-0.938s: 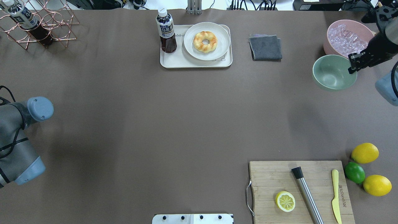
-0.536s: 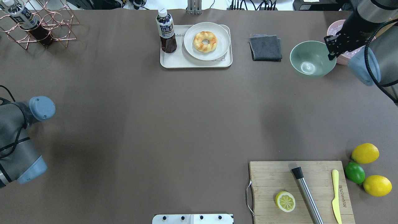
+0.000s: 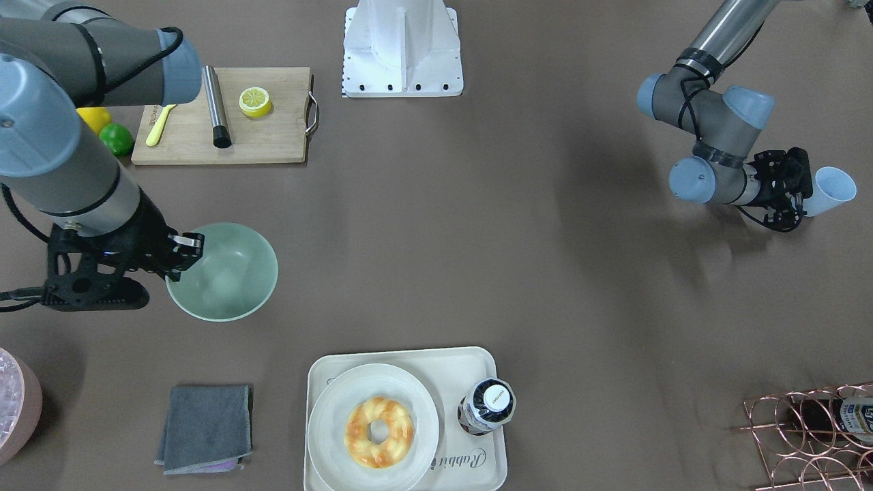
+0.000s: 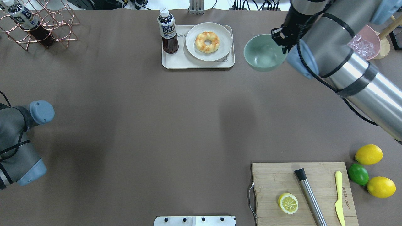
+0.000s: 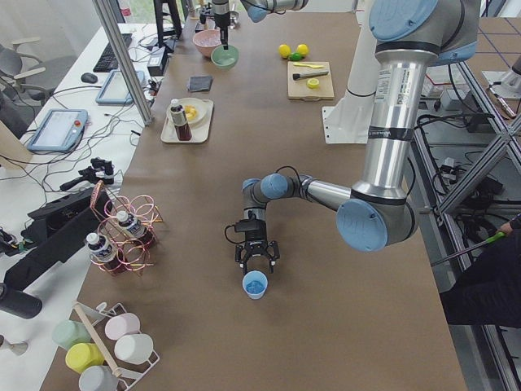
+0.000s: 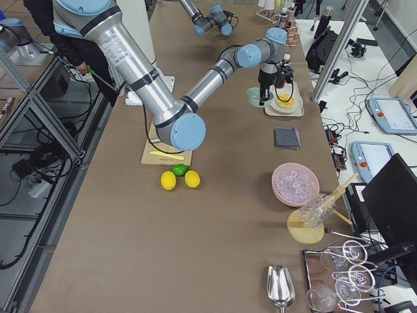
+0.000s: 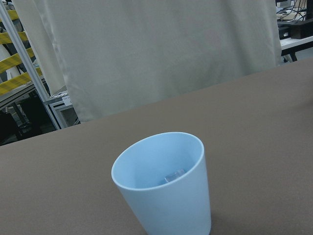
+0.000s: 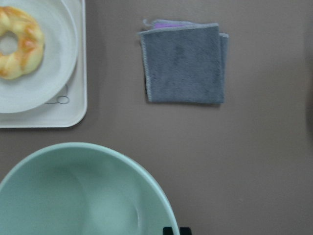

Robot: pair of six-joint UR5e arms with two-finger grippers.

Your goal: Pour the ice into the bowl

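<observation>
My right gripper (image 4: 280,38) is shut on the rim of the pale mint-green bowl (image 4: 263,52) and holds it above the table, close to the tray. The bowl looks empty in the front view (image 3: 225,274) and the right wrist view (image 8: 83,196). Ice cubes (image 6: 294,184) fill the pink round container (image 4: 366,47) at the far right. My left gripper (image 3: 796,185) is open just behind an upright light blue cup (image 3: 832,191). The left wrist view shows one clear cube (image 7: 174,175) inside that cup (image 7: 164,196).
A cream tray (image 4: 169,61) holds a tea bottle (image 4: 167,31) and a plate with a donut (image 4: 207,41). A grey cloth (image 3: 204,428) lies beyond the bowl. A cutting board (image 4: 276,179) has a lemon half, a muddler and a knife. Lemons and a lime (image 4: 358,174) lie beside it. A copper rack (image 4: 40,25) stands far left.
My right gripper has carried the bowl left along the far side of the table, from beside the pink container to next to the tray. The left arm has barely moved.
</observation>
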